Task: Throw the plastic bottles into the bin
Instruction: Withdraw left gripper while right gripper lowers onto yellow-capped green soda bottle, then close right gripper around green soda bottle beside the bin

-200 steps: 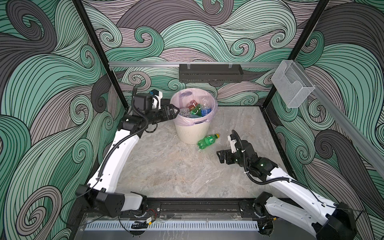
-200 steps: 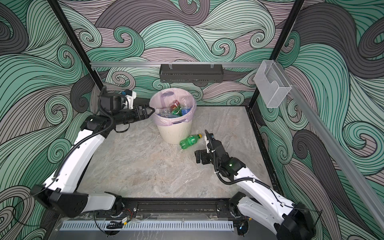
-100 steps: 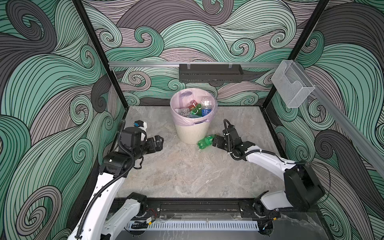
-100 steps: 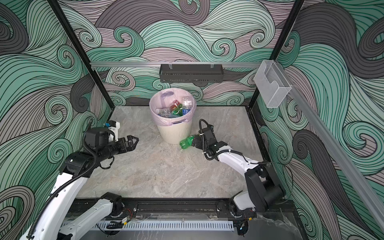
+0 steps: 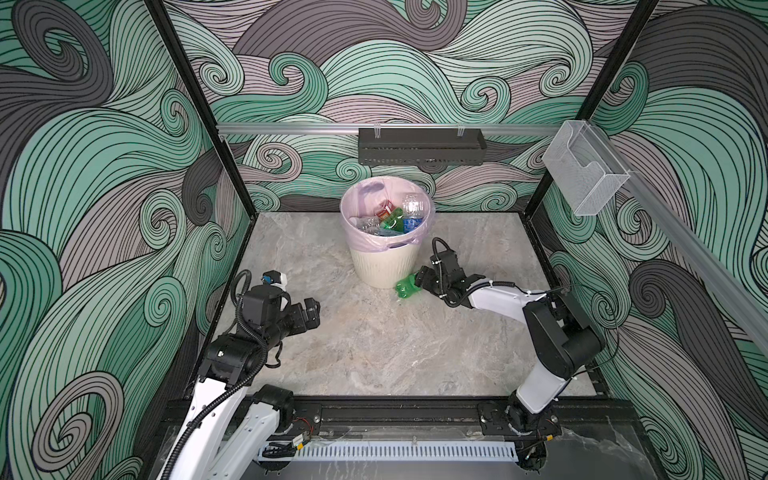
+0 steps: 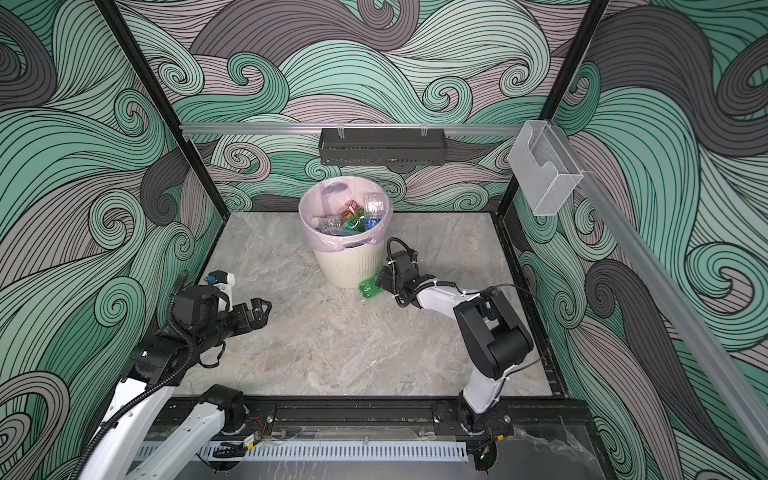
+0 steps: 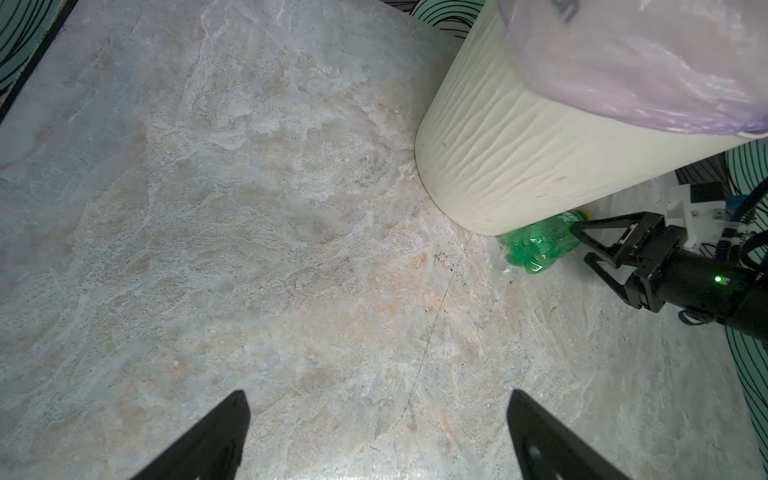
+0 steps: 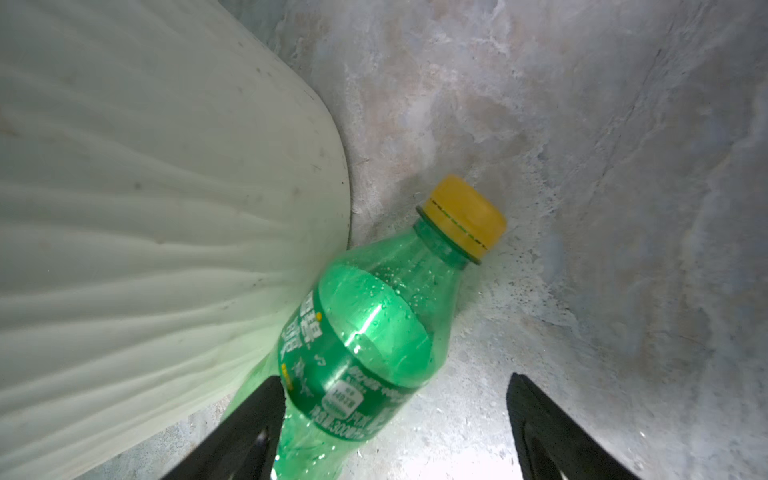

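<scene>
Green bottle [image 5: 409, 287] is lying against the base of the bin [image 5: 382, 270], frame centre; right gripper [image 8: 395, 380] is straddling it, jaws apart to grab; left gripper [image 5: 311, 309] is hovering open, lower left.

The bin [image 5: 384, 266] is cream plastic, ribbed and matt, lightly scuffed; its liner [image 5: 365, 243] is thin pink film — crinkled, faintly shiny. The green bottle [image 8: 365, 332] is glossy translucent plastic, beaded with droplets, under a smooth yellow cap [image 8: 463, 220]. The tabletop [image 5: 374, 345] looks like veined stone, dull. The rail [image 5: 291, 129] is brushed metal — the wall box [image 5: 582, 174] silver-grey metal mesh.
</scene>
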Controlling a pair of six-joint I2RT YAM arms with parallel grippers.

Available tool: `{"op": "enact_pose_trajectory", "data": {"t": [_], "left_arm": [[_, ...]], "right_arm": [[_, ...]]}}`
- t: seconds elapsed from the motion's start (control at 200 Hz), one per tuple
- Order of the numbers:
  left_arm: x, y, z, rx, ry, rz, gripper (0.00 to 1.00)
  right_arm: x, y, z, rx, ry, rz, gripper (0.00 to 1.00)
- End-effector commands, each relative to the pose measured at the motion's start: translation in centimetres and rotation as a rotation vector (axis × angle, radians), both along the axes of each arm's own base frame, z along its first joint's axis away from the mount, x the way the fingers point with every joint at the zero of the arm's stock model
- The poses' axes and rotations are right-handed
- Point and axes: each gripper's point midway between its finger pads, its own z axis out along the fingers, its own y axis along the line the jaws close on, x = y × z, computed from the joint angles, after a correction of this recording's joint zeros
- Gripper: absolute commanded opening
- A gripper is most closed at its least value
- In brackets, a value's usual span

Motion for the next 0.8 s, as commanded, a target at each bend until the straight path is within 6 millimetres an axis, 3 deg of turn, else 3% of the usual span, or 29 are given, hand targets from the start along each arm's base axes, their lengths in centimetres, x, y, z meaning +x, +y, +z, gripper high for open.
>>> {"op": "enact_pose_trajectory", "data": {"t": [0.0,0.44,0.796], "left_arm": [[-0.2,0.7,-0.2,0.014,0.000,0.034,0.99],[0.2,0.9,-0.8,0.025,0.011,0.047,0.99],[0.5,0.8,-1.1,0.027,0.019,0.047,0.99]], "right_arm": [[1.1,0.1,-0.1,0.014,-0.005,-0.019,0.81],[1.0,-1.3,-2.7,-0.031,0.068,0.015,0.71],[-2.1,-3.8,-3.1,-0.207,0.120,0.122,0.70]]}}
